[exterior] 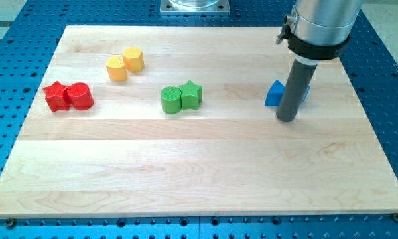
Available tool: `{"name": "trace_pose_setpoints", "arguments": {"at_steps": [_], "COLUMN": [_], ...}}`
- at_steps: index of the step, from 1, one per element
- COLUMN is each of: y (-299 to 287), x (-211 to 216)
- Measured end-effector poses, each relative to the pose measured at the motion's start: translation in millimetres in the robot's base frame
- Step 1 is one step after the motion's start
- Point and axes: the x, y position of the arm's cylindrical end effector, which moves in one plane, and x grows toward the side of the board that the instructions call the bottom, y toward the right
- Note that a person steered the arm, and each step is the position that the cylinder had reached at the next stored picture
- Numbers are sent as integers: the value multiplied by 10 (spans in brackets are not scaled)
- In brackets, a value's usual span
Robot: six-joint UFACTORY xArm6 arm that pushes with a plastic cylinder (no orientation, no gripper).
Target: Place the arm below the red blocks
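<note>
Two red blocks sit together at the view's left: a red star [55, 96] and a red cylinder [80, 96] touching its right side. My tip [286, 119] rests on the wooden board [199, 172] at the view's right, far from the red blocks. It stands just in front of a blue block [276, 93], which the rod partly hides. A second blue part shows behind the rod.
Two yellow blocks [125, 64] lie near the view's top left. A green cylinder [170, 99] and a green star [191, 95] touch at the board's centre. The arm's metal body [320, 26] hangs over the top right. A blue perforated table surrounds the board.
</note>
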Motion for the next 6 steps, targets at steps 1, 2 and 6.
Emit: {"name": "trace_pose_setpoints", "arguments": {"at_steps": [1, 2, 6], "y": [-48, -46, -2548], "x": [116, 328, 825]}}
